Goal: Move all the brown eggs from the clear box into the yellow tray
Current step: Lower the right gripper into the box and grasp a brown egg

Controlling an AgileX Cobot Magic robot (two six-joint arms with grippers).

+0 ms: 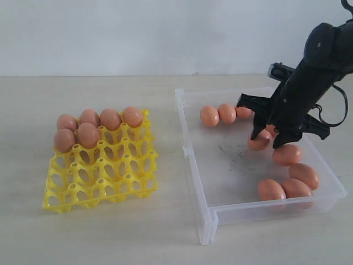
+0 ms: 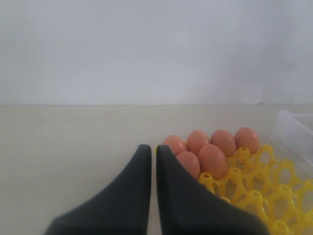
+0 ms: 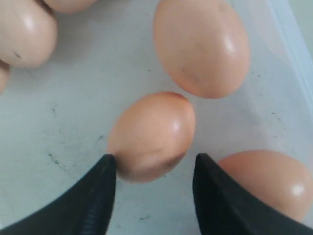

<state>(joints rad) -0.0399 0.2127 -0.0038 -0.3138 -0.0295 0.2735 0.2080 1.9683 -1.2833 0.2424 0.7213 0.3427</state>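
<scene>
**Exterior view.** The yellow tray (image 1: 99,190) stands beside the clear box (image 1: 191,160), apart from its clasp-side wall. It carries six brown eggs (image 1: 88,134): four fill its far row and two begin the next, and every other cell is open. Roughly nine eggs lie inside the clear box, though the arm (image 1: 320,61) hides part of the cluster at the far wall, so the count is uncertain. The right gripper (image 1: 265,141) hangs low over the box floor, astride the target egg (image 1: 258,140).

**Left wrist view.** The left gripper (image 2: 153,149) has its fingers pressed nearly together with nothing between them. It sits outside the clear box, raised well away from the yellow tray.

**Right wrist view.** The right gripper's jaws stand apart on either side of the target egg (image 3: 151,137), which rests on the scuffed box floor. One fingertip (image 3: 105,169) looks to touch the shell and the other stands clear, so no grip is made yet. On this showing, somewhat over a third of the transfer is done.
</scene>
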